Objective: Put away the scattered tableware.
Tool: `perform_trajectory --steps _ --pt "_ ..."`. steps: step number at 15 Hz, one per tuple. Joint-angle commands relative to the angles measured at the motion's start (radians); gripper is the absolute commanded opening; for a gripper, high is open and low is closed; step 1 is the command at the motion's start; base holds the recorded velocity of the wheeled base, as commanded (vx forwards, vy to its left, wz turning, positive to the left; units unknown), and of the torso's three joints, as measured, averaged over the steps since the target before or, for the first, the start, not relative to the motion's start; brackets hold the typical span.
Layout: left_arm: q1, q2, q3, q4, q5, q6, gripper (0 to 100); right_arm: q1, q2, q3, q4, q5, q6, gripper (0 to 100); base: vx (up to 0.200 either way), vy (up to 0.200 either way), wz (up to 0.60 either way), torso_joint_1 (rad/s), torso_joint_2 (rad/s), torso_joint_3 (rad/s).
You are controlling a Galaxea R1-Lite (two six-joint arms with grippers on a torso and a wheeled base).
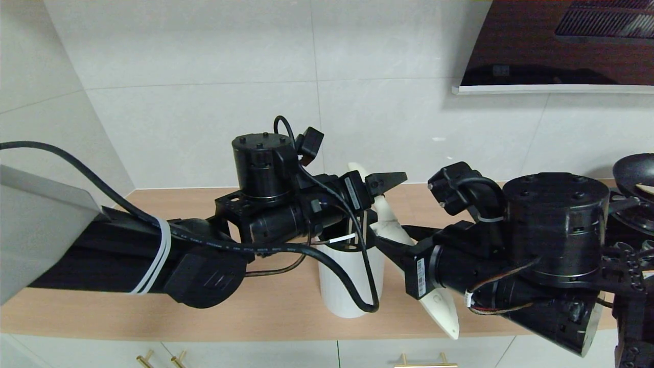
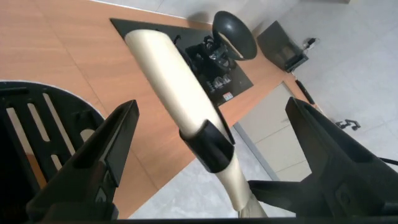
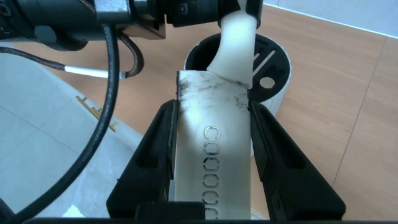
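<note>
Closest to us, under the front edge of the desk (image 1: 255, 312), we see gold cupboard handles (image 1: 424, 363).

Just above that edge hangs the wide flat end of a white knife (image 1: 439, 306). It is up in the air and tilted. Its flat end is low and near us, and its handle points up and away.

The right tool (image 3: 211, 134) is closed tight on the flat part, with one finger pressed on each side.

A bit farther back, a round white holder (image 1: 347, 286) stands upright on the desk. The knife's handle passes over its open top.

The left tool (image 2: 211, 107) is up by the handle. Its two fingers are spread wide apart. The handle lies between them, and we do not see them touch it.

Farther off on the right side sits a black pan (image 1: 633, 171).

Behind it all is a white tiled wall (image 1: 204, 76). A dark hood (image 1: 557, 46) hangs on it, up high on the right.
</note>
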Motion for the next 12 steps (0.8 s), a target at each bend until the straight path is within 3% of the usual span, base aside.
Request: perform_trajectory --steps 1,4,5,12 --pt "0.0 -0.003 0.0 0.0 0.001 -0.001 100 0.001 0.008 -0.001 0.0 0.0 0.0 0 0.0 0.0 0.0 0.0 0.0 0.0" --pt "0.0 -0.001 0.0 0.0 0.002 -0.001 100 0.001 0.008 -0.001 -0.007 0.0 0.0 0 0.0 0.0 0.0 0.0 0.0 0.0" --pt "0.0 0.0 -0.002 0.0 0.002 -0.001 0 0.001 0.008 -0.001 -0.007 -0.001 0.0 0 0.0 0.0 0.0 0.0 0.0 0.0" --pt "0.0 0.0 -0.006 0.0 -0.001 -0.002 0 -0.001 0.006 -0.003 -0.017 -0.007 0.0 0 0.0 0.0 0.0 0.0 0.0 0.0"
